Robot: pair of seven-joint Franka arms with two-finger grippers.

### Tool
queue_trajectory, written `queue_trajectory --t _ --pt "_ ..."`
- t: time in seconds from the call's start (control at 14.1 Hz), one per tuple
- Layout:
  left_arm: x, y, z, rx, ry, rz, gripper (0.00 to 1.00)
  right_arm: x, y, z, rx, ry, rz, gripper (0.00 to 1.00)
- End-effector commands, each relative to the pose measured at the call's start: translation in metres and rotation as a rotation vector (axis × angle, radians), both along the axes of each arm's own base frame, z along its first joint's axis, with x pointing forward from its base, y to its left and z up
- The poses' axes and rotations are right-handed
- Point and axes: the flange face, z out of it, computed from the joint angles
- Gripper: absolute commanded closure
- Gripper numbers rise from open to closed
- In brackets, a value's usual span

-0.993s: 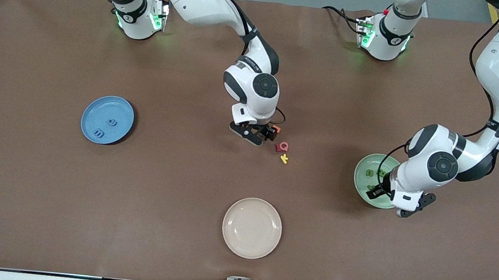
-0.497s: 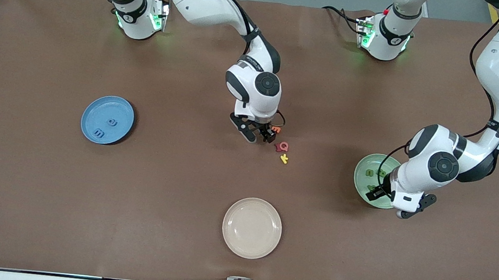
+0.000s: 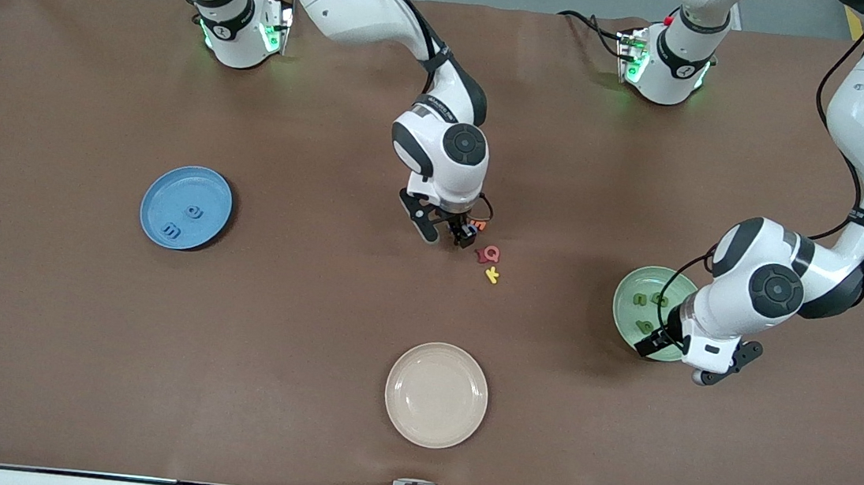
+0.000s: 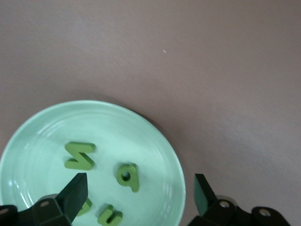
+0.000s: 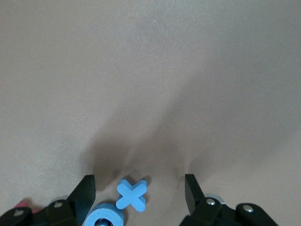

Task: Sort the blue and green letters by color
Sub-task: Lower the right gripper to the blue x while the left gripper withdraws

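Right wrist view, right claw (image 5: 139, 193) spread around blue X (image 5: 131, 194), untouched

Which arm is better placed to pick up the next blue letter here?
Right. The right tool hangs open over the small blue foam X and blue foam O at mid-table, while the left tool is open over the pale green round plate.

Even overhead light, soft shadows
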Motion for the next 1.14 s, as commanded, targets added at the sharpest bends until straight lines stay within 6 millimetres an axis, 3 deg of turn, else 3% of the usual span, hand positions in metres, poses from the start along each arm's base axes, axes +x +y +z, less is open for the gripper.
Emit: queue_trajectory --t 0.0,0.43,0.71,1.06 --pt "-0.005 0.007 0.023 -0.036 0.026 -0.093 0.01 -0.009 0.013 -0.001 -0.003 -0.01 0.014 0.18" --pt "-0.038 0.007 0.045 -0.108 0.032 -0.371 0.01 -0.019 0.02 -0.001 -0.009 -0.011 0.055 0.33" --pt "-0.048 0.019 0.071 -0.128 0.01 -0.529 0.01 -0.018 0.017 -0.004 -0.014 -0.008 0.094 0.34" --pt "-0.054 0.019 0.142 -0.086 -0.032 -0.525 0.01 -0.013 0.012 -0.015 -0.027 -0.002 0.123 0.33"
